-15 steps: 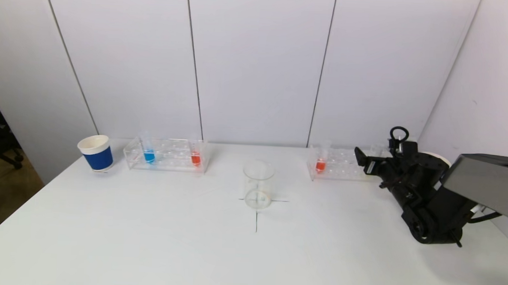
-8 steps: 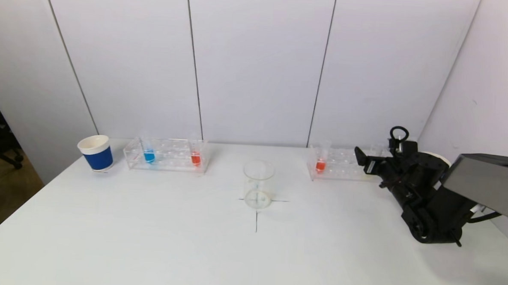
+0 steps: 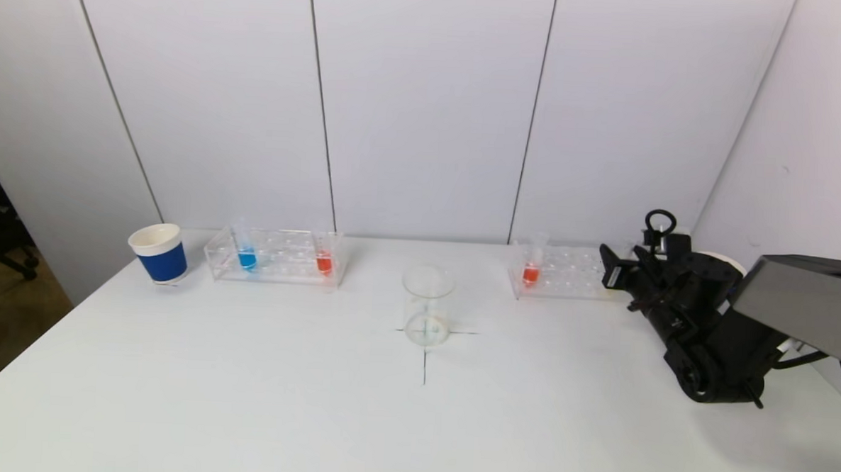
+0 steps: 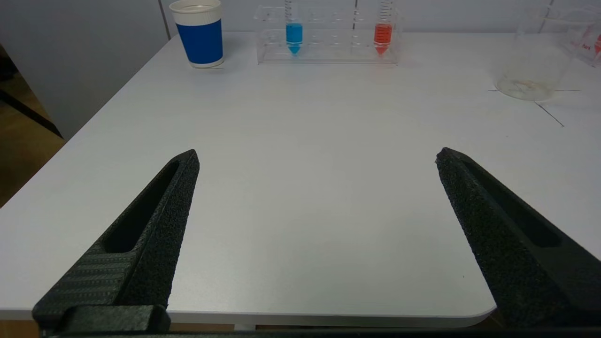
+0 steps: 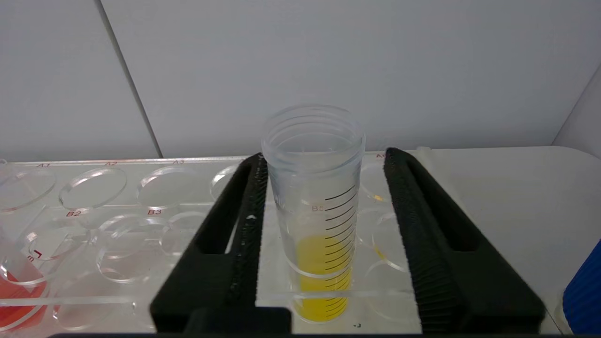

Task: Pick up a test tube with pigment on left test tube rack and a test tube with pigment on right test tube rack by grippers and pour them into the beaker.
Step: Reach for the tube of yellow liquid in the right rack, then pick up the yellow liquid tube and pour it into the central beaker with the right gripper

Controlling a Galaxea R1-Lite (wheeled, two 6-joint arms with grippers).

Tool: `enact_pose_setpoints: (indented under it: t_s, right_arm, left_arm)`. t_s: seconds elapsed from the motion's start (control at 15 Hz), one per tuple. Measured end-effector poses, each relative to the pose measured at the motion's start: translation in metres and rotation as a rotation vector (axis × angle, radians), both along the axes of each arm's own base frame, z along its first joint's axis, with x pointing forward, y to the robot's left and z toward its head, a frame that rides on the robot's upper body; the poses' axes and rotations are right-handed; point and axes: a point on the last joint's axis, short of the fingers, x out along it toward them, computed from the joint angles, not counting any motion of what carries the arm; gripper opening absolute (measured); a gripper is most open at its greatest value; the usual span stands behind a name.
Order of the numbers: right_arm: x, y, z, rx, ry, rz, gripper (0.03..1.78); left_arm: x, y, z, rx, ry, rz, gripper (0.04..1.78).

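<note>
Black right gripper (image 5: 324, 188) astride yellow tube (image 5: 317, 206)

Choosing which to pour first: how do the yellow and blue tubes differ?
The yellow tube holds yellow liquid, the blue tube blue. The yellow tube stands between the fingers of the right gripper; the blue tube has no gripper near it. Both stand upright.

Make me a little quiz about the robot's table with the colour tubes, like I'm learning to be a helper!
1. True or false: the yellow tube stands between the right gripper's fingers.
2. What does the left rack hold? A: a blue tube and a red tube. B: two green tubes. C: nothing.
3. Fill in: the beaker stands between the two ___.
Key: 1 true; 2 A; 3 racks.
</note>
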Motion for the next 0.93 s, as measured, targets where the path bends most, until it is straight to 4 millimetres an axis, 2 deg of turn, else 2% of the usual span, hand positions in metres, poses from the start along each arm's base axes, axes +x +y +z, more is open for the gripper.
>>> enact_pose_setpoints:
  t_s: [0.13,0.2,0.93]
  right_arm:
    - [0.0003,0.0002,0.0002,0.000,-0.002,0.001,0.54]
    - [0.0004,-0.0002,0.0000,0.000,-0.001,0.000,0.50]
    - [0.0004,-0.0008,0.0020,0.001,-0.006,-0.002,0.50]
  left_arm:
    - [0.0000,0.0000,0.0000,0.000,0.000,0.000,1.76]
    - [0.0000,0.0000,0.0000,0.000,0.000,0.001,1.76]
    - [0.0000,0.0000,0.0000,0.000,0.000,0.000,1.76]
